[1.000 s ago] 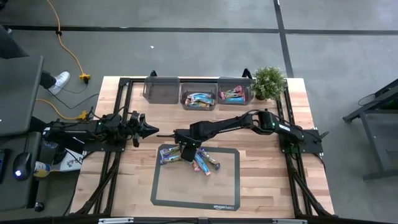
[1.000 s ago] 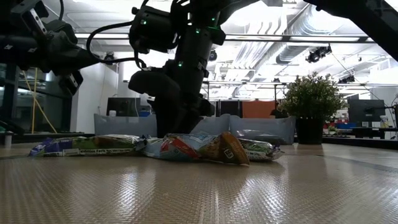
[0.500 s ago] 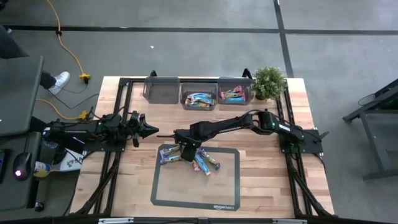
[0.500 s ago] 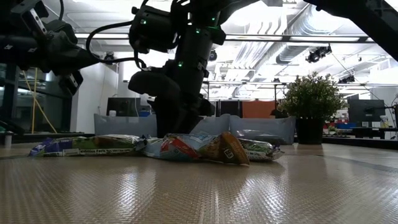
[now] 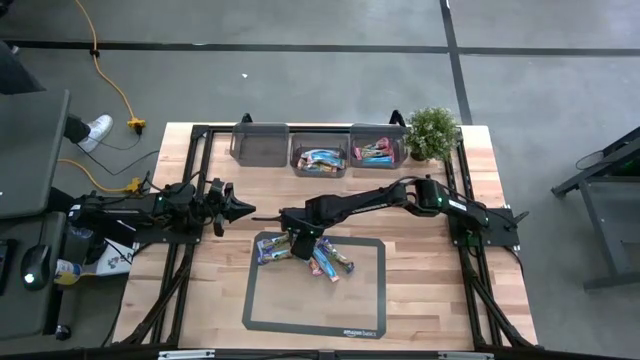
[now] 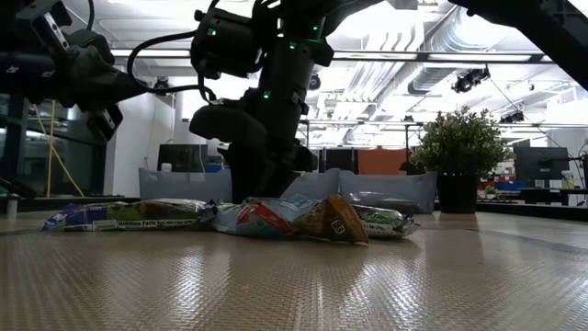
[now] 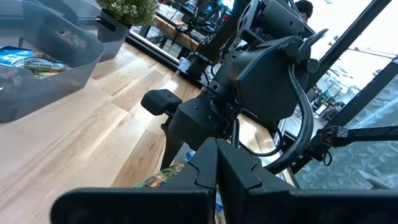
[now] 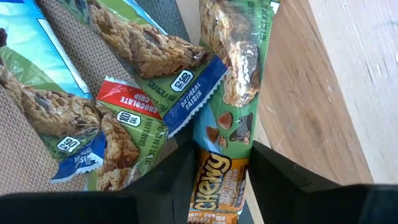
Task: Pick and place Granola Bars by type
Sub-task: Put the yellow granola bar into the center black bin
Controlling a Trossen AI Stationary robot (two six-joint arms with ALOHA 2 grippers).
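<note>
- Surface: a light wooden table (image 5: 420, 290) on a grey concrete floor; a grey mat with a dark border (image 5: 365, 300) lies on its near half.
- Left arm: my left gripper (image 5: 243, 211) hangs over bare wood at the table's left side, fingers clenched on nothing, its tip aimed toward the centre (idle position).
- Mat, far-left corner: a loose pile of Granola Bars (image 5: 325, 260) lies here, the bars touching and partly overlapping. One bar with a purple end (image 6: 119, 214) lies flat at the pile's left edge in the low view.
- Right arm: it reaches across from the table's right side, and my right gripper (image 5: 297, 246) is down at the pile. In the right wrist view my two fingers (image 8: 180, 177) stand one on each side of an orange-labelled chewy bar (image 8: 214, 183), clamped against its wrapper edges. Beside it lie a blue-labelled oatmeal raisin bar (image 8: 155, 56) and a red-labelled chocolate chip bar (image 8: 121, 134).
- Far edge: three clear grey bins in a row. The left bin (image 5: 259, 143) shows no contents; the middle bin (image 5: 320, 159) holds blue-wrapped bars; the right bin (image 5: 377, 152) holds pink and multicoloured bars.
- Far-right corner: a potted plant (image 5: 431, 132) stands just beside the right bin.
</note>
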